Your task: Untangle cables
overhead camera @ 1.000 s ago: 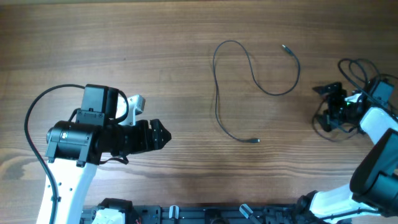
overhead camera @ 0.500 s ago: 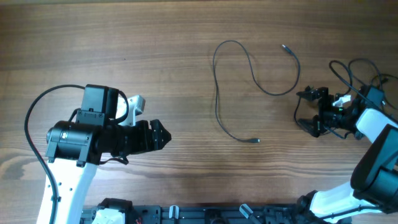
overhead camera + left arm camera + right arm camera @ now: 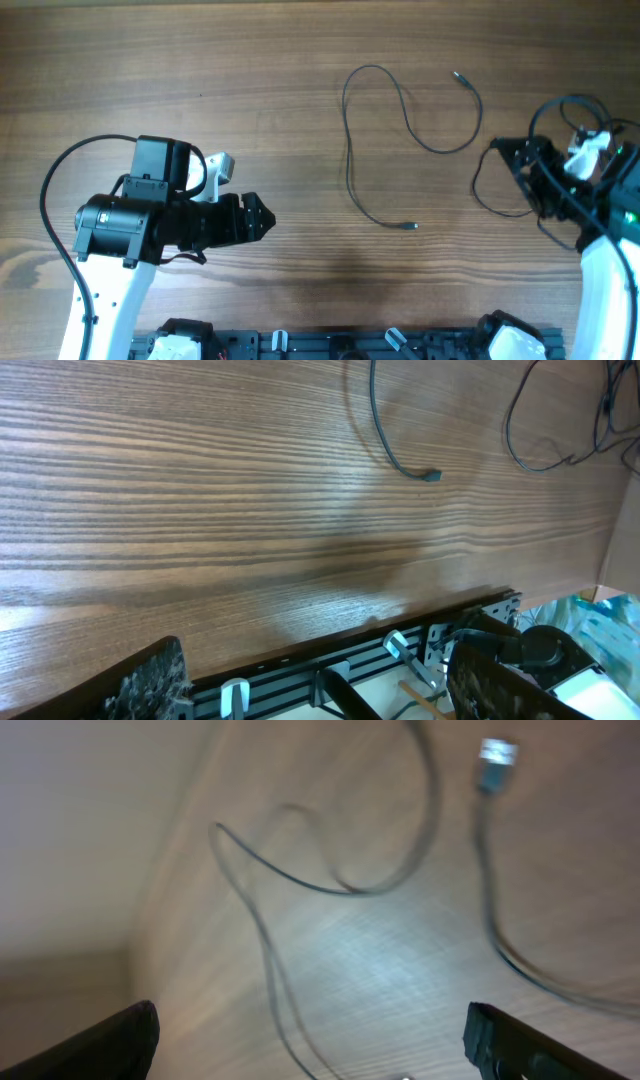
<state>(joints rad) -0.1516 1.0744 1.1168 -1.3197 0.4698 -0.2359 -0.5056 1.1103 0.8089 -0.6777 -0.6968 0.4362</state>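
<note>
The right fingers (image 3: pixel 110 1040) stand spread wide with nothing between them. Their blurred wrist view looks down on a thin loop (image 3: pixel 300 870) and a bright plug (image 3: pixel 497 755) lying on the counter (image 3: pixel 380 970). Seen from overhead, they hang at the right edge over the bundle of cables (image 3: pixel 565 108), which throws one slack strand out to the left. The left fingers (image 3: pixel 150 680) are just as wide apart and empty, high over bare wood at the far left, well apart from every cord. The free cable (image 3: pixel 350 150) lies alone mid-counter in an open curve, a plug at each end and crossing nothing, so it looks already sorted.

The step in hand seems to be working the remaining bundle on the right. The next move calls for closing on a single strand, best near a plug, and drawing it left onto open counter without dragging the rest or snagging the arm's own thick wiring.

A second ago the bundle was bunched tight under the right fingers. Since then the arm has swung and the slack strand has spread further left, while the left arm and the free cable have not moved
</note>
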